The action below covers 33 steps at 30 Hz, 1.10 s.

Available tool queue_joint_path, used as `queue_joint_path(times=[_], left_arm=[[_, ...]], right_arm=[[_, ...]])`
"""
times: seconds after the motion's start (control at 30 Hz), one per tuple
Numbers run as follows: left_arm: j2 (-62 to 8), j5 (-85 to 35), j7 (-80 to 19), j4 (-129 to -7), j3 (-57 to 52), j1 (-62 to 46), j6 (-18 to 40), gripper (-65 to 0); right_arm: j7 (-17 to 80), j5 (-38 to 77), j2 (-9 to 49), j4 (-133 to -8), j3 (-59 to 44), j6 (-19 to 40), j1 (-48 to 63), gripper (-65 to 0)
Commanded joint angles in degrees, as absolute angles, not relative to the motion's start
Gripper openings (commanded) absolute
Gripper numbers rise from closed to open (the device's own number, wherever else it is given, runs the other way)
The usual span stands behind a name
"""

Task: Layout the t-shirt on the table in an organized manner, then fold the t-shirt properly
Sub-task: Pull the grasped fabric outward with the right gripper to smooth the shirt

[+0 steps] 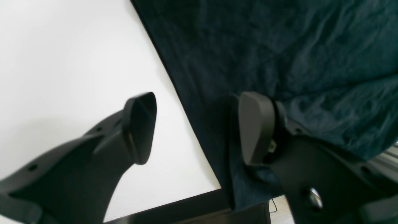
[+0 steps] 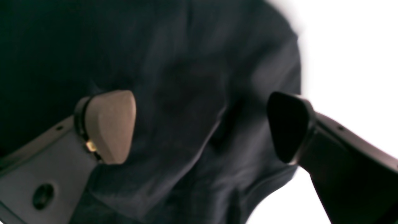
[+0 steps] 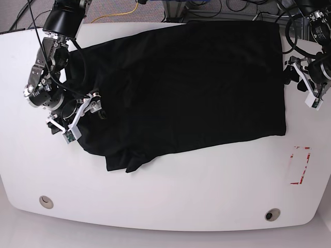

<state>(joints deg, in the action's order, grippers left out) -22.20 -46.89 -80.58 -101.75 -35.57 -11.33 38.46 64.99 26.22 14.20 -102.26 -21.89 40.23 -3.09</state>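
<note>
Black fabric, the t-shirt (image 3: 191,98), is spread across the far part of the tabletop (image 3: 181,199), with the left jaws (image 1: 197,127) held partly open and the right jaws (image 2: 202,127) wide apart over its side edges, presumably so rumpled cloth can be straightened before folding.

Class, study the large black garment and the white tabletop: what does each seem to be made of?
The black t-shirt looks like soft, matt knitted fabric, probably cotton: it creases and drapes loosely.

The white rounded-corner tabletop seems smooth laminate or painted board, judging by its even, faintly shiny surface.
</note>
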Motion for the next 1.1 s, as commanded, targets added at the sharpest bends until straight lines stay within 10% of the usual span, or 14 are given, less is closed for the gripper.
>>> queue_joint_path(times=[0.0,0.7,0.93,1.07], left_arm=[[-23.25,-48.66,-80.00,-102.90,-35.91,-10.68,38.64,-25.8],[-23.16,-54.55,-78.64,-102.64,-34.95,-9.63,38.29,-25.8],[-23.16,-54.55,-78.46,-102.64,-35.12,-10.33,38.29,-26.0],[-23.16,-54.55,-78.29,-102.55,-35.12,-10.33,38.20,-25.8]], right_arm=[[64.40,26.24,15.16,-107.30,-25.36,40.00,-2.42,0.0],[64.84,26.77,19.30,-92.09,-34.24,40.00,-0.66,0.0],[66.86,26.77,18.95,-96.22,-34.42,40.00,2.07,-18.9],[66.07,26.15,18.15,-95.96,-34.51,40.00,2.07,-18.1]])
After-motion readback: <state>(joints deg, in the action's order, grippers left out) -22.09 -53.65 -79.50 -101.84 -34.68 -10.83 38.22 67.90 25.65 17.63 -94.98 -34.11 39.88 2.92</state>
